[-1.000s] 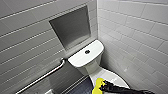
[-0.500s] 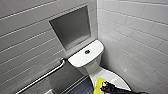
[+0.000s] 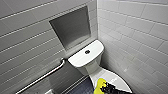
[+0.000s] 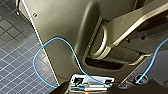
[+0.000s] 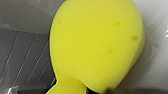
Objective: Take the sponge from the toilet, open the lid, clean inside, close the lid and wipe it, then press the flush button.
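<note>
**Sponge pinched in the right jaws, over the lid**

The right gripper has its jaws closed on the sponge's near end, and the long axis runs from them toward the far left. The sponge lies over the near left part of the shut lid. The flush button sits farther off on the toilet

Thin blue cable crosses a grey body panel (one small screw near its edge).

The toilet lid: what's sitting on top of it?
The yellow sponge, pinched in the right gripper, is over the lid; whether it touches can't be told. The part of the lid beneath sponge and gripper is hidden.
</note>
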You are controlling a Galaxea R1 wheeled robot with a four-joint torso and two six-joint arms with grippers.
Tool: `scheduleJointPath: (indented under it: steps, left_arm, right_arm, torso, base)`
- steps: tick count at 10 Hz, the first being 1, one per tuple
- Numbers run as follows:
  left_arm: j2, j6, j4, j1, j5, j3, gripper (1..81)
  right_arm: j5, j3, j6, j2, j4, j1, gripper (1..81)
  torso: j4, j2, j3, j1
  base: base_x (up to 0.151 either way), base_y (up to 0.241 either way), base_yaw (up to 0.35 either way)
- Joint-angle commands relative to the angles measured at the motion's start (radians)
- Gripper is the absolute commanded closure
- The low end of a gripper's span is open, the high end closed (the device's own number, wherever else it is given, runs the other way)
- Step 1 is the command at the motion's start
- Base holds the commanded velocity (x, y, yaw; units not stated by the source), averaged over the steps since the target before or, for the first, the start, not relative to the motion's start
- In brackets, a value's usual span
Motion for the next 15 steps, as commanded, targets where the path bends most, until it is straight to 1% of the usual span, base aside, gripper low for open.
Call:
scheduleJointPath:
  steps: [1,2,3,5,8,9,11,12,14,15]
  left_arm:
    - [-0.016,0.0,-0.012,0.007,0.093,0.002,1.0]
    - [-0.013,0.0,-0.012,0.007,0.091,0.002,1.0]
    - [-0.012,0.0,-0.01,0.007,0.091,0.002,1.0]
    - [-0.016,0.0,-0.01,0.007,0.091,0.002,1.0]
    - [-0.021,0.0,-0.012,0.007,0.091,0.002,1.0]
    - [-0.016,0.0,-0.01,0.007,0.091,0.002,1.0]
    - [-0.012,0.0,-0.009,0.007,0.091,0.002,1.0]
    - [-0.012,0.0,-0.009,0.007,0.09,0.004,1.0]
    - [-0.012,0.0,-0.009,0.007,0.09,0.005,1.0]
    - [-0.013,0.0,-0.009,0.007,0.091,0.005,1.0]
  right_arm:
    - [-0.058,0.179,0.003,-0.154,-0.009,0.021,81.1]
    - [-0.056,0.238,0.003,-0.199,-0.009,0.012,81.1]
    - [-0.053,0.245,0.003,-0.218,-0.008,-0.007,81.1]
    - [-0.024,0.208,0.003,-0.221,-0.006,-0.041,81.1]
    - [-0.021,0.211,0.003,-0.26,-0.006,-0.083,81.1]
    - [-0.02,0.253,0.001,-0.3,-0.008,-0.099,81.1]
    - [0.04,0.401,0.001,-0.412,-0.008,-0.119,81.1]
    - [0.048,0.441,0.003,-0.449,-0.005,-0.128,81.1]
    - [0.054,0.479,0.003,-0.5,-0.005,-0.159,81.1]
    - [0.069,0.488,0.003,-0.52,-0.003,-0.179,81.1]
  torso:
    - [0.0,0.0,0.0,0.0]
    - [0.0,0.0,0.0,0.0]
    - [0.0,0.0,0.0,0.0]
    - [0.0,0.0,0.0,0.0]
    - [0.0,0.0,0.0,0.0]
    - [0.0,0.0,0.0,0.0]
    - [0.0,0.0,0.0,0.0]
    - [0.0,0.0,0.0,0.0]
    - [0.0,0.0,0.0,0.0]
    - [0.0,0.0,0.0,0.0]
  base:
    - [0.0,0.0,0.0]
    - [0.0,0.0,0.0]
    - [0.0,0.0,0.0]
    - [0.0,0.0,0.0]
    - [0.0,0.0,0.0]
    - [0.0,0.0,0.0]
    - [0.0,0.0,0.0]
    - [0.0,0.0,0.0]
    - [0.0,0.0,0.0]
    - [0.0,0.0,0.0]
